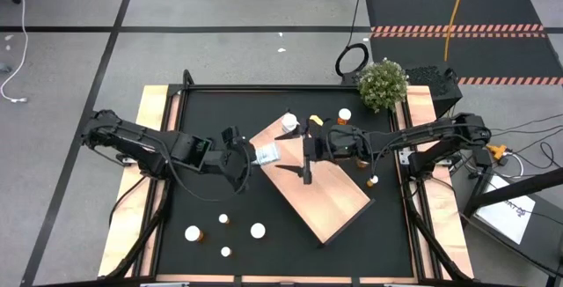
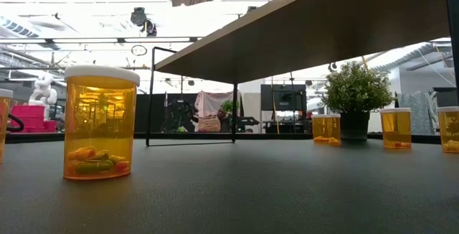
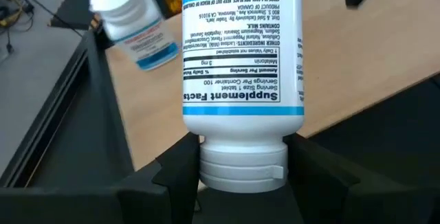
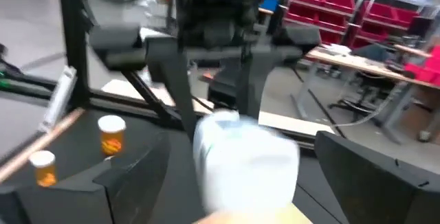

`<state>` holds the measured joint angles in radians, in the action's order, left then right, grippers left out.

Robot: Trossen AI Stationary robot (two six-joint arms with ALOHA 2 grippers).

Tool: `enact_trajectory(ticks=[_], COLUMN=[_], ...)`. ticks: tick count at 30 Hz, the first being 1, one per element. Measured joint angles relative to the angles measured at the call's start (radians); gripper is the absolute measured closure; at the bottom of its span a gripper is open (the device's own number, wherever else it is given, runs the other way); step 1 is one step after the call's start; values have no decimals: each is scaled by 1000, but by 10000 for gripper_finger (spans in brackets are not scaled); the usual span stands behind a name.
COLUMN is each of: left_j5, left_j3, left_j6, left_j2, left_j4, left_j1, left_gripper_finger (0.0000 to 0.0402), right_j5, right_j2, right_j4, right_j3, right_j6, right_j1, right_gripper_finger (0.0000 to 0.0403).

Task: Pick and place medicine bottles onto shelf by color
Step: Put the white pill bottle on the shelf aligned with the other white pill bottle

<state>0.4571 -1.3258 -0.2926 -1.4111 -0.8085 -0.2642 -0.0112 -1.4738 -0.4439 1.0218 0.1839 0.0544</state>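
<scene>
While the shelf (image 1: pixel 325 195) lies tilted across the middle of the high view, we see the left gripper (image 1: pixel 249 157) at its left edge, pinching a white bottle (image 3: pixel 240 66) by its cap. The right gripper (image 1: pixel 310 144), center right over the board, stands spread wide around nothing, with the same white bottle (image 4: pixel 244 162) just ahead of it. We judge the held bottle could topple or roll on release, since it hangs sideways. 1 more white bottle (image 3: pixel 134 28) lies on the board. The orange bottle (image 2: pixel 99 123) at left in the low view holds a few pills; 4 small ones (image 1: pixel 223 234) wait at lower left.
</scene>
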Motion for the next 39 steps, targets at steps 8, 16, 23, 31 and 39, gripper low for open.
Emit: enact_trajectory(ticks=[8, 16, 23, 31, 39], left_j5=[-2, -12, -10, -10, -7], left_j3=[0, 0, 0, 0, 0], left_j6=[73, 81, 109, 125, 144], left_j2=[-77, -80, -80, -80, -80], left_j4=[42, 62, 96, 118, 143], left_j1=[-6, -4, -3, -2, -3], left_gripper_finger=[212, 208, 205, 209, 183], right_j5=[175, 196, 167, 167, 169], right_j2=[0, 0, 0, 0, 0], right_j4=[58, 154, 165, 177, 176], right_j3=[0, 0, 0, 0, 0], right_j6=[-67, -9, 5, 16, 23], right_j1=[-45, -46, -55, -55, -54], right_gripper_finger=[46, 59, 85, 128, 172])
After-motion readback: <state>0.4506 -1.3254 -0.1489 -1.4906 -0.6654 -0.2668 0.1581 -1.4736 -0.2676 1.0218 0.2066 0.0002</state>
